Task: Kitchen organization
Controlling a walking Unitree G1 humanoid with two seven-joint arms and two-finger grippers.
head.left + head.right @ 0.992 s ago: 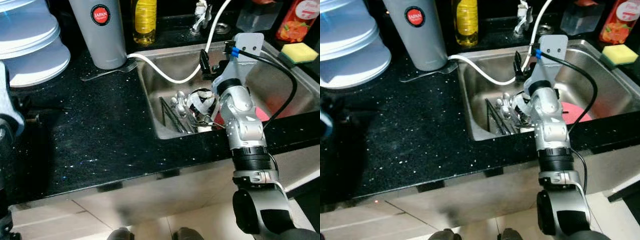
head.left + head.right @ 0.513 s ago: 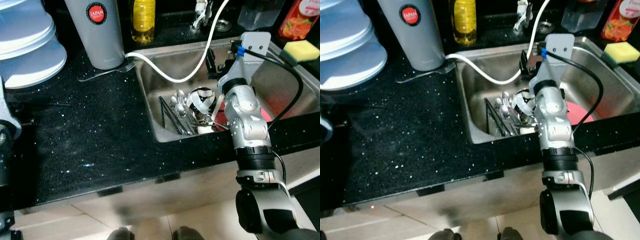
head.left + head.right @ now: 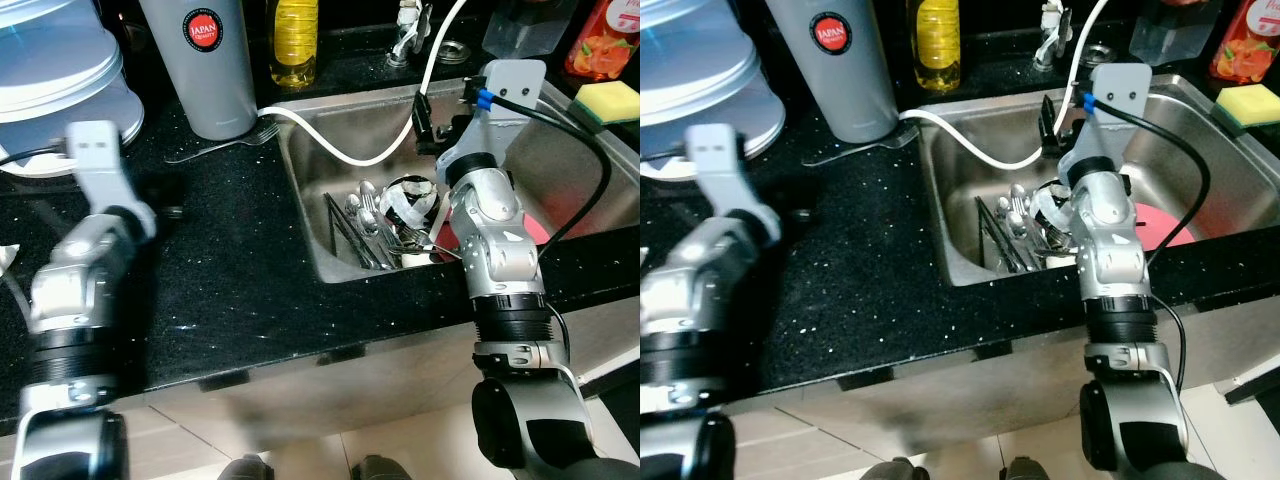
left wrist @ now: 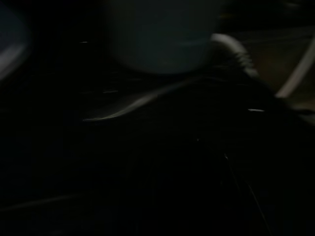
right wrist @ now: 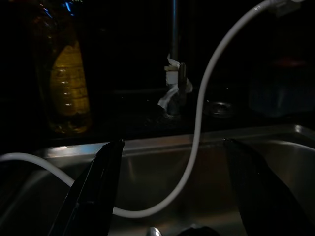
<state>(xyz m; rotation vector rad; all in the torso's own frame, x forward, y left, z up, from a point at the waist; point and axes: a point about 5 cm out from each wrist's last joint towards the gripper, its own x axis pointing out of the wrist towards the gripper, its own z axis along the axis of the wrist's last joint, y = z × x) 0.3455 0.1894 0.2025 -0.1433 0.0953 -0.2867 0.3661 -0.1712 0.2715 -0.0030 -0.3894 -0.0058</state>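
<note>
So the right gripper (image 5: 170,196) is hanging over the stainless steel sink (image 3: 350,140), its fingers (image 5: 93,191) spread wide apart with nothing between them, pointed toward the back wall of the basin. Down in the sink there's a heap of silver cutlery (image 3: 362,225) lying next to a black-and-white patterned bowl (image 3: 408,198), with a red plate (image 3: 1160,228) further to the robot's right. A white hose (image 3: 345,152) loops from the tap area across the basin and out over the rim.

The left arm is low over the black speckled worktop (image 3: 230,280); can't tell how its gripper's fingers stand, that wrist view is too dark. A metal fork (image 3: 215,145) lies on the worktop right at the foot of a tall grey tumbler with a red sticker (image 3: 205,60). Behind it stands a yellow oil bottle (image 3: 293,40), and a yellow sponge (image 3: 606,100) sits by the sink's far right corner.
</note>
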